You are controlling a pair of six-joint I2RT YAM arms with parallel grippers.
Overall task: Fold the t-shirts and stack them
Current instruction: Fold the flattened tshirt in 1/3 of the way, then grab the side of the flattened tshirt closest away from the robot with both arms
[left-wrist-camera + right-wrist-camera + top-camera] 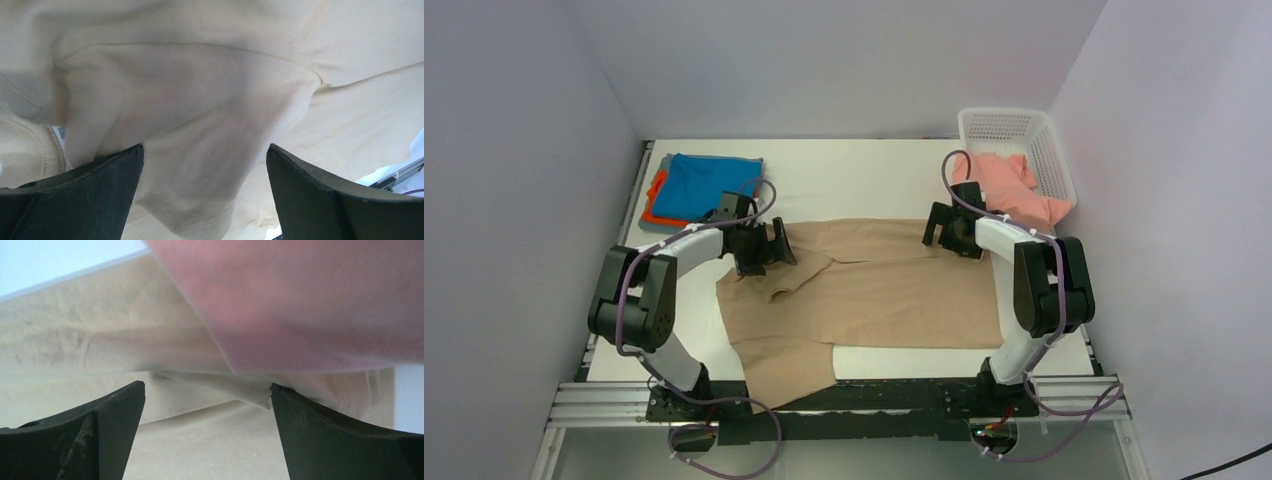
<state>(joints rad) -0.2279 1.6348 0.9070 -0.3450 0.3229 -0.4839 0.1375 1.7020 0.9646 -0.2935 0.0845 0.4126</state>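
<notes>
A tan-beige t-shirt (pixel 894 290) lies spread across the middle of the table, one sleeve hanging over the near edge. My left gripper (pixel 771 246) hovers open over its left shoulder. The left wrist view shows a hemmed sleeve fold (pixel 200 165) under the left gripper (pixel 205 150), untouched by either finger. My right gripper (pixel 944 228) stands open at the shirt's far right edge. In the right wrist view the right gripper (pixel 207 387) straddles a folded tan edge (pixel 220 382). A blue t-shirt (pixel 712 182) lies folded on an orange one (pixel 656 196) at back left.
A salmon-pink t-shirt (pixel 1016 190) spills out of a white lattice basket (pixel 1004 122) at back right, close beside my right wrist, and shows blurred in the right wrist view (pixel 310 300). Walls enclose the table on three sides.
</notes>
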